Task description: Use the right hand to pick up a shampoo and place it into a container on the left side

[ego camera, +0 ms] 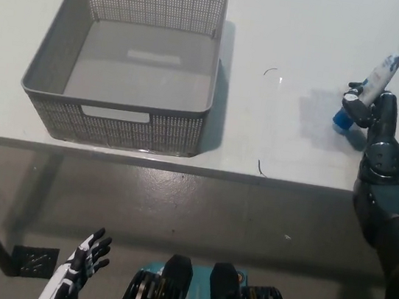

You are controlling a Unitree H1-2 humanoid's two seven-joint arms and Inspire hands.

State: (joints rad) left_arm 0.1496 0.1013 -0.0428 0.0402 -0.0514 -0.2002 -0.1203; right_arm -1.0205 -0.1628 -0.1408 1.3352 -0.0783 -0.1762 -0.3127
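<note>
A white shampoo tube (378, 76) with a blue cap stands tilted on the white table (275, 138) at the right, cap down near the table's surface. My black right hand (372, 110) is closed around its lower part, fingers wrapped just above the cap. The grey perforated basket (126, 113) sits at the left of the table, with nothing in it. My white left hand (78, 270) hangs low at the bottom left, below the table edge, fingers spread.
The table's front edge (182, 164) runs across the middle of the picture, with grey floor below it. A few small dark marks (260, 167) lie on the table between the basket and the tube.
</note>
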